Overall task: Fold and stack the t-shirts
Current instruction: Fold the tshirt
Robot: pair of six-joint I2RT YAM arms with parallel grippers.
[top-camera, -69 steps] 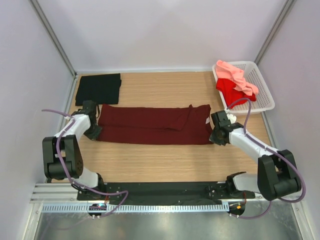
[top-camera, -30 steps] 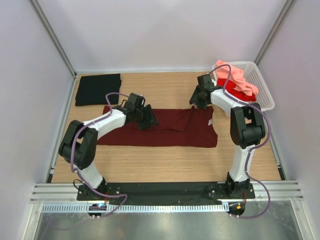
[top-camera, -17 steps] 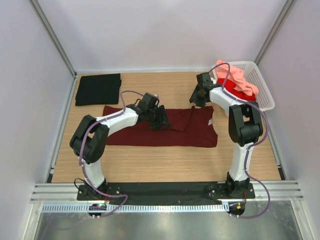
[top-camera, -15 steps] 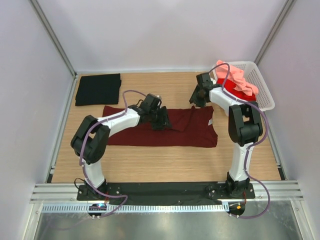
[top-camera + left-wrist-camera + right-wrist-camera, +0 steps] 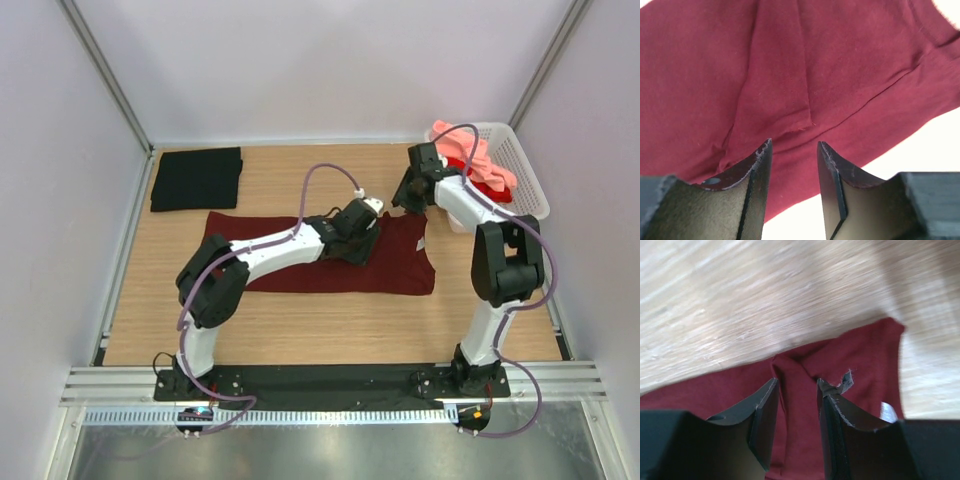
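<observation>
Maroon t-shirt: lies flat across the middle of the tabletop as a long band, with a loose sleeve flap creased on top near its right end
Black t-shirt: folded square at the far left corner, well apart from the maroon one
Salmon pink t-shirt: heaped in the white basket at the far right, not yet folded
Left hand: fingers spread with nothing between them, over the sleeve crease
Right hand: at the shirt's far right corner; a gap shows between the fingers and a ridge of cloth runs toward it, but the blur hides whether it is pinched
Risk, grip: either hand may catch one layer only, so the band opens as it lifts
Risk, uneven pull: if only one hand holds, the fold skews and the shirt drags
Risk, sleeve: the flap may slip out and bunch inside the fold
Risk, cable: the left arm's cable hangs over the cloth and could snag it
</observation>
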